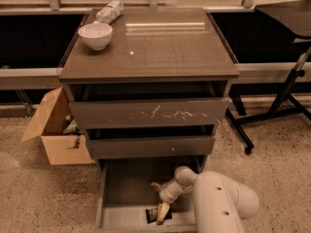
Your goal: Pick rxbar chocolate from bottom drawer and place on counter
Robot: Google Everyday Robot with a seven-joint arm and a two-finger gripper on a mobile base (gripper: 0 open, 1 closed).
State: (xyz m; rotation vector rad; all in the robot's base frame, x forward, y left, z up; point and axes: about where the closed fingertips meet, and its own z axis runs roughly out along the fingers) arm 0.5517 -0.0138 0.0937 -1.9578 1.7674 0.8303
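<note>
The bottom drawer [127, 186] stands pulled open, its grey floor showing. The rxbar chocolate [153, 215], a small dark bar, lies flat near the drawer's front edge. My gripper [160, 199] reaches down into the drawer from the right, directly over the bar. Its fingers are spread; the lower fingertip [163, 211] lies across the bar's middle and hides part of it. The white arm [218, 205] covers the drawer's right side. The glossy counter [160, 47] tops the cabinet.
A white bowl [95, 35] and a white-grey packet [109, 11] sit at the counter's back left. The scratched drawer front [148, 114] and middle drawer [150, 145] are shut. An open cardboard box [52, 130] stands left; a black stand leg [279, 101] stands right.
</note>
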